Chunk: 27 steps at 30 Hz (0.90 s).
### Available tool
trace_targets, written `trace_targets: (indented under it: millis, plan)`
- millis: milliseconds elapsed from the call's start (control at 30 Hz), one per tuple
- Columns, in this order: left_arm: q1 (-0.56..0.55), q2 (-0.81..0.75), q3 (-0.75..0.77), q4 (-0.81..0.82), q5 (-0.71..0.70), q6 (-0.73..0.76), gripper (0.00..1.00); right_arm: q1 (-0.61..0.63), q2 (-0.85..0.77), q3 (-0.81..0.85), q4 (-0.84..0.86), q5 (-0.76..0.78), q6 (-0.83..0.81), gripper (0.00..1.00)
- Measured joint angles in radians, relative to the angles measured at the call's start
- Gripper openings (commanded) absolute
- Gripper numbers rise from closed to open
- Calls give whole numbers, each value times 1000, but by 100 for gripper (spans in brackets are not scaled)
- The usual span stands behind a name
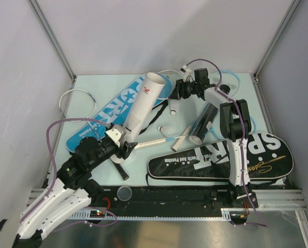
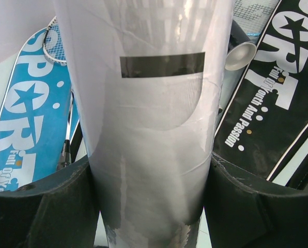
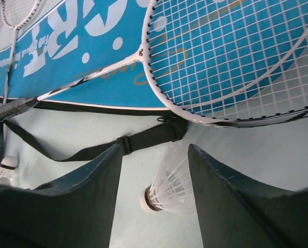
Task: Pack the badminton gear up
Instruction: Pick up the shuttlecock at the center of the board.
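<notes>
My left gripper (image 1: 124, 143) is shut on the lower end of the white tube (image 1: 144, 101), which tilts up and away over the blue SPORT cover (image 1: 110, 111). In the left wrist view the tube (image 2: 154, 119) fills the gap between my fingers (image 2: 45, 206). My right gripper (image 1: 180, 96) is open at the table's far middle, its fingers straddling a white shuttlecock (image 3: 170, 187) that lies on the table close to the right finger (image 3: 231, 201). The black tube (image 1: 203, 124) and the black SPORT cover (image 1: 221, 161) lie to the right. A white racket head (image 3: 231, 57) rests on the blue cover (image 3: 81, 57).
A second shuttlecock (image 1: 167, 130) and white racket handles (image 1: 154, 142) lie mid-table. Another racket head (image 1: 74, 101) lies at far left, and a light-blue one (image 1: 231, 80) at far right. The cover's black strap (image 3: 92, 150) runs by my right fingers. A clear round cap (image 1: 124, 192) lies at the front edge.
</notes>
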Motion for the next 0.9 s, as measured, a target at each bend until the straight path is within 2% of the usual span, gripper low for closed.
trace_targets:
  millis: [367, 500, 567, 900]
  plan:
    - [0, 0, 0, 0, 0, 0, 46, -11, -8, -21, -146, -42, -58, 36]
    - [0, 0, 0, 0, 0, 0, 46, -26, -29, -68, -183, -53, -82, 11]
    - [0, 0, 0, 0, 0, 0, 46, -34, -43, -91, -193, -72, -81, 3]
    - [0, 18, 0, 0, -6, 17, 46, -64, -243, -218, -179, -99, -2, 0]
